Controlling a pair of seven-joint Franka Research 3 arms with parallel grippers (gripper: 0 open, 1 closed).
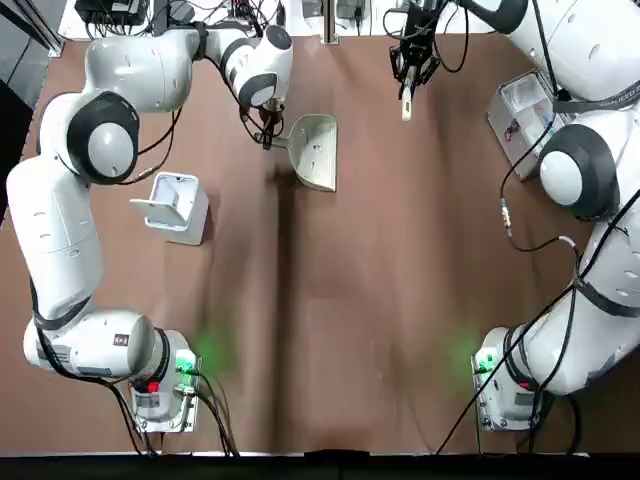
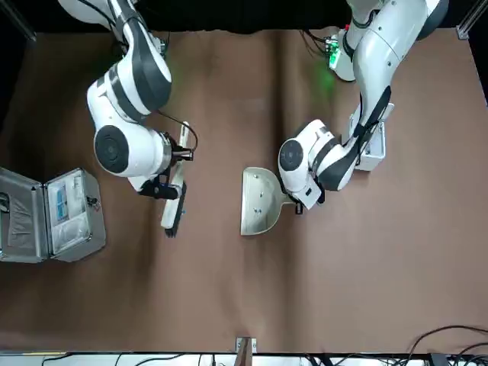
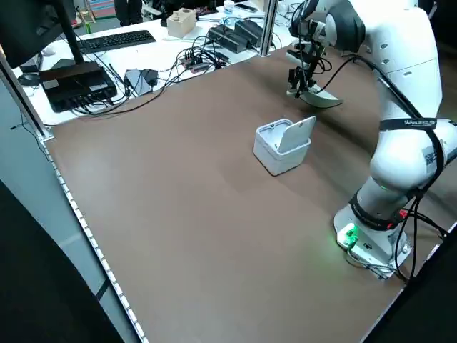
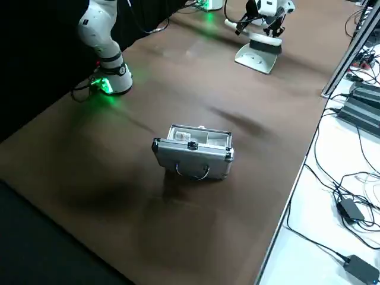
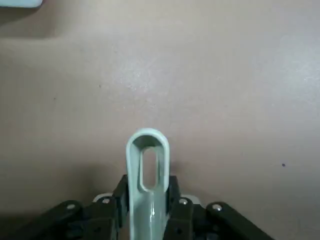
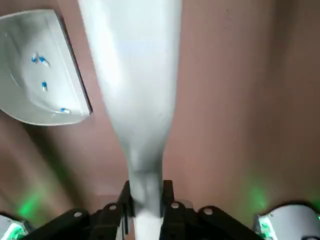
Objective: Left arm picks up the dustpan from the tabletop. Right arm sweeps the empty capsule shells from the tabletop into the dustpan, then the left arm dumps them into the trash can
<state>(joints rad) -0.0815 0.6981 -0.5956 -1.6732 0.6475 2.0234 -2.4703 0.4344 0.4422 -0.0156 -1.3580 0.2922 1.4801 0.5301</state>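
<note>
With the capsule shells (image 6: pixel 44 86) already lying in the dustpan (image 1: pixel 315 150), the left gripper (image 1: pixel 266 138), clamped on its handle, should lift it level toward the trash can (image 1: pixel 175 207) behind it, while the right gripper (image 1: pixel 406 78) grips the brush (image 2: pixel 174 200) well aside.

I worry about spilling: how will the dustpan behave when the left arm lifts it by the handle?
The dustpan is probably light, stiff plastic. Gripped only at its thin handle by the left gripper, it may tilt. The capsule shells lie loose inside and could roll out.
</note>
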